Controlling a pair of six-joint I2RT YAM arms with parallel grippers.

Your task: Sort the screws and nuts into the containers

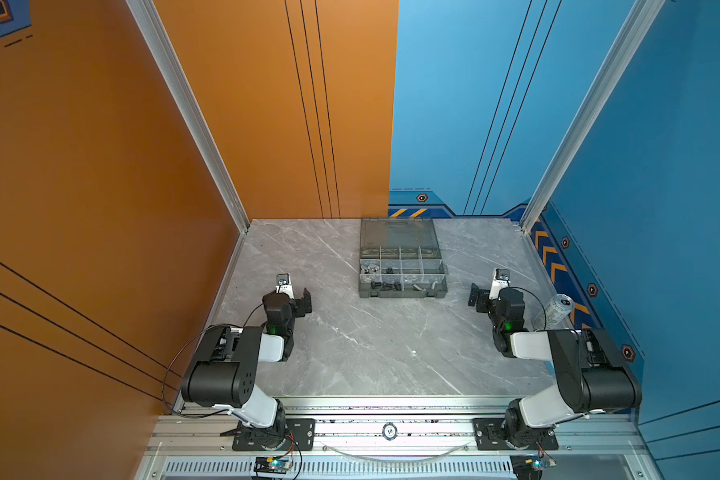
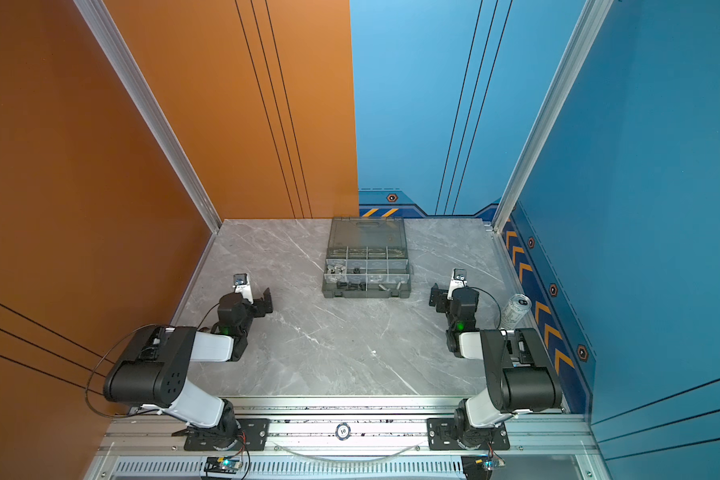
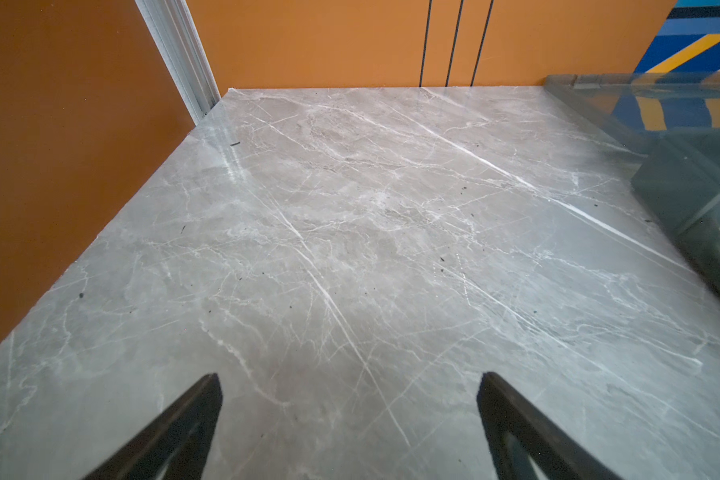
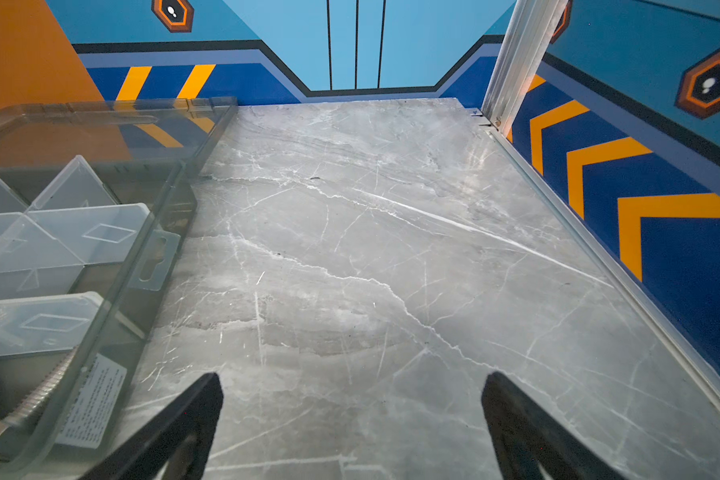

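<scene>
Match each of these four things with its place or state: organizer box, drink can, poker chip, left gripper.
Column one:
1 organizer box
2 drink can
3 poker chip
4 left gripper

Column two:
A on the front rail
B open, nothing between its fingers
C far middle of the table, lid open
D by the blue side wall

Pairs: 1-C, 2-D, 3-A, 4-B
</scene>
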